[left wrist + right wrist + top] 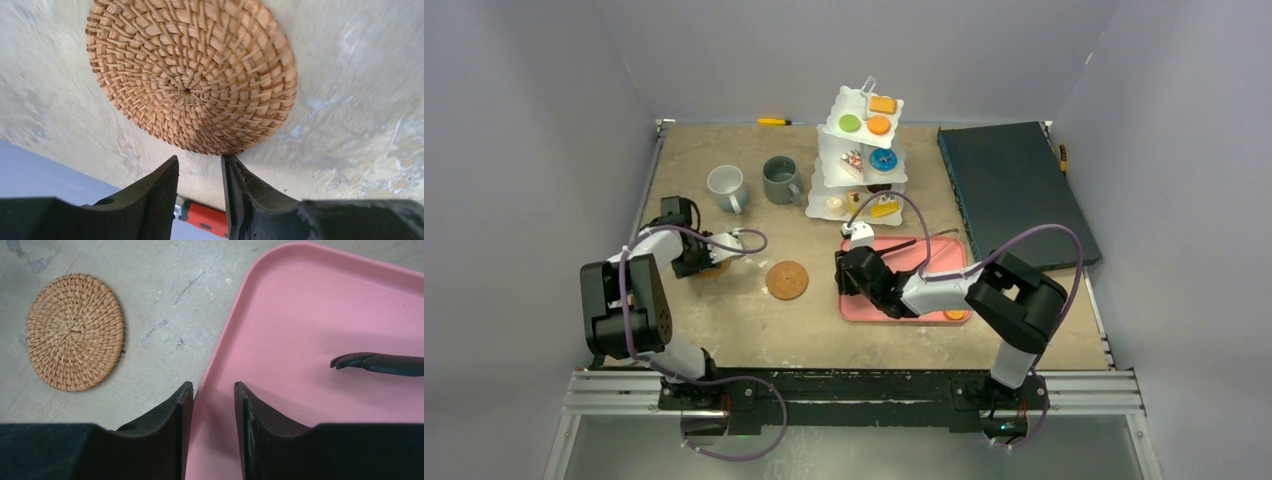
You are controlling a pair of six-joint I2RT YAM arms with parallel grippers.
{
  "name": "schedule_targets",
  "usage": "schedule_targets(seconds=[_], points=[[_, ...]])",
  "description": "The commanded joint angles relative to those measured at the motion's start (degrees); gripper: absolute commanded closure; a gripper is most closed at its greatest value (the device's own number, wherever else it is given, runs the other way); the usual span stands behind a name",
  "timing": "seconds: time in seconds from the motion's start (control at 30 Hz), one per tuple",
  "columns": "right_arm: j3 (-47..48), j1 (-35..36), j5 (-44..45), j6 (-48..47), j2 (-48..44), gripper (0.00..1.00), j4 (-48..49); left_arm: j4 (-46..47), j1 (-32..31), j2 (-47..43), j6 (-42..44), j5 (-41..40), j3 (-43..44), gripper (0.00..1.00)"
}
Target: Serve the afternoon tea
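A worn beige table (724, 330) sits inside plain grey walls. At its back is the white tiered stand (829, 150), already carrying small pastries, with a white mug (724, 185) and a grey mug (779, 178) to its left.

One woven coaster (190, 75) lies flat on the table just ahead of the left claw (200, 160), whose fingers are partly open and hold nothing. The second coaster (75, 332) lies in the middle of the table, well left of the right claw (212, 387). This claw is also partly open and empty, and hovers over the left rim of the pink tray (300, 315), where black tongs (375, 362) rest.

The coasters look light, stiff and thin. They lie flush with the table, so the rim is probably the only place to grip. The rough weave should resist slipping. The mugs look rigid, smooth and heavier, and are best pinched across the wall at the lip or by the handle.
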Motion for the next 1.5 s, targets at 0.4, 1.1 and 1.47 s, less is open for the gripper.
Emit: schedule_targets(seconds=[0.4,1.1,1.47], points=[[-3.6,-1.2,3.6,1.4,-5.8,0.61,-1.5,-4.7,-7.7,-1.1,-7.2,9.1,-5.6,0.66],[3.8,2.0,3.9,-5.0,-6.4,0.58,3.7,5.0,0.4,-1.9,-22.7,18.8,7.3,0.69],[1.0,4.1,4.4,-3.1,-6.5,0.58,6.5,17.2,-0.8,1.6,-30.5,15.8,4.0,0.70]])
